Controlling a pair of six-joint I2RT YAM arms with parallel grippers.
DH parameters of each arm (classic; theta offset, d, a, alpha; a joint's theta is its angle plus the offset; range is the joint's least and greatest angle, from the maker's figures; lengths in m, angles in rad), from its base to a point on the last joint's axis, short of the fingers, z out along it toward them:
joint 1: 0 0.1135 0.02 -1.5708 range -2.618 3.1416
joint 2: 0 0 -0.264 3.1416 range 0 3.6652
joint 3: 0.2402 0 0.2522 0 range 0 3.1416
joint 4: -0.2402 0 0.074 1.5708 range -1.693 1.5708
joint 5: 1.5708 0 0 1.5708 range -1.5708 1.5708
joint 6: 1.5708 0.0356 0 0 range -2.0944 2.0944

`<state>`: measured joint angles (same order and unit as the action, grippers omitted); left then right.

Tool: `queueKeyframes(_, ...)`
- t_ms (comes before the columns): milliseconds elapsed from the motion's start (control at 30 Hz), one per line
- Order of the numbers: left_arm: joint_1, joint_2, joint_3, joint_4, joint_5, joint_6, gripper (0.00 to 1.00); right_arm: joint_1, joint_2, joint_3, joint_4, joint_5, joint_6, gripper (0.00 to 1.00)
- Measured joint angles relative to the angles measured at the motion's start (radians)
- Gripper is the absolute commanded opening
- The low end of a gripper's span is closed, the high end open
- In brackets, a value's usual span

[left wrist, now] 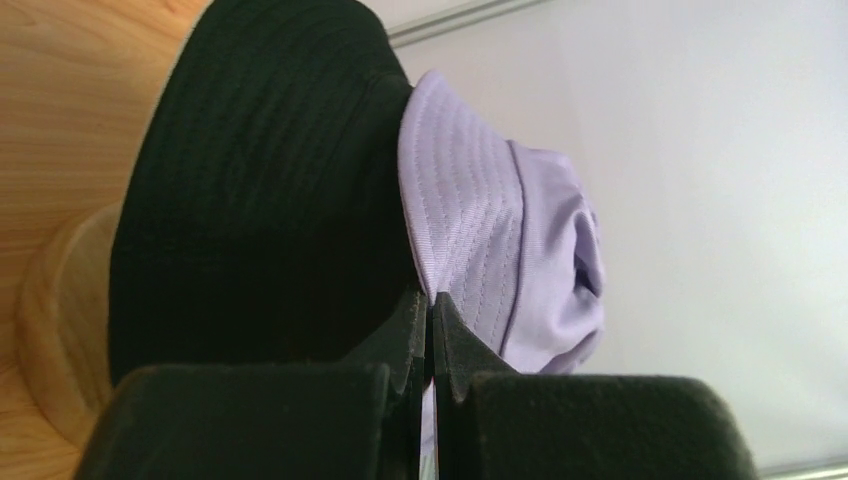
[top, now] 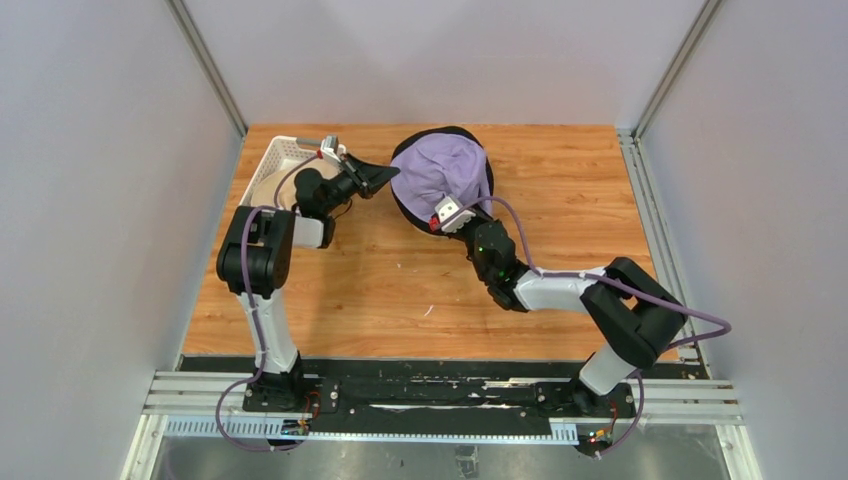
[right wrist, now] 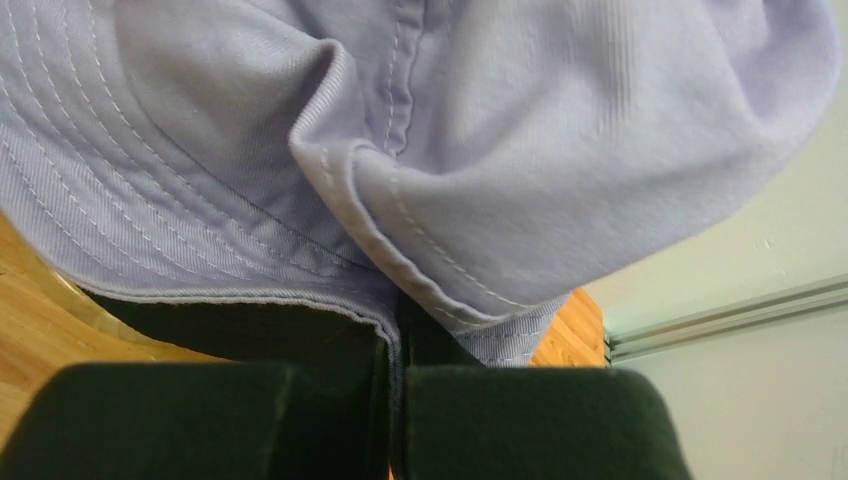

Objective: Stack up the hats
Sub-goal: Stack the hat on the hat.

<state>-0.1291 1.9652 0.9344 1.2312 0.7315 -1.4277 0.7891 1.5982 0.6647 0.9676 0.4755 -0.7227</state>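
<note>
The lavender hat (top: 445, 168), soft ribbed twill with stitched rings round its brim, lies crumpled over the black hat (top: 408, 207) near the middle of the table's (top: 400, 290) far edge. The black hat sits on a rounded wooden stand (left wrist: 60, 310). The left gripper (left wrist: 430, 305) is clenched on the lavender brim's edge. The right gripper (right wrist: 395, 335) is pinched tight on a fold of that same brim. A white lattice basket (top: 275, 155) stands at the far left corner.

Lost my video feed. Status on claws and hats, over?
Left claw shut on brim of soft lavender fabric bucket hat. Right claw shut on its near edge. Lavender sits atop black fabric bucket hat. Nothing blocking.
</note>
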Motion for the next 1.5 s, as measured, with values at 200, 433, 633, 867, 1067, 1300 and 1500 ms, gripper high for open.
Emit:
queueKeyframes(200, 0.002, 0.005, 0.0, -0.064, -0.032, 0.058, 0.0, -0.016, 0.028, 0.029, -0.008, 0.0, 0.001, 0.01)
queueKeyframes(433, 0.002, -0.064, 0.005, -0.296, -0.082, 0.215, 0.0, -0.038, 0.063, 0.064, -0.02, 0.0, 0.012, 0.01)
queueKeyframes(633, 0.002, -0.099, 0.037, -0.436, -0.107, 0.322, 0.0, -0.04, 0.082, 0.083, -0.031, 0.001, 0.023, 0.11)
queueKeyframes(867, 0.001, -0.11, 0.055, -0.501, -0.106, 0.362, 0.0, -0.04, 0.051, 0.084, -0.114, -0.012, 0.072, 0.4)
queueKeyframes(1067, 0.003, -0.11, 0.082, -0.551, -0.113, 0.373, 0.0, -0.051, -0.092, 0.083, -0.298, -0.018, 0.14, 0.46)
queueKeyframes(1300, 0.009, -0.11, 0.108, -0.589, -0.123, 0.377, 0.0, -0.078, -0.275, 0.114, -0.52, 0.006, 0.217, 0.5)
queueKeyframes(1500, 0.016, -0.107, 0.163, -0.608, -0.112, 0.375, 0.01, -0.202, -0.295, 0.298, -0.734, -0.002, 0.353, 0.49)
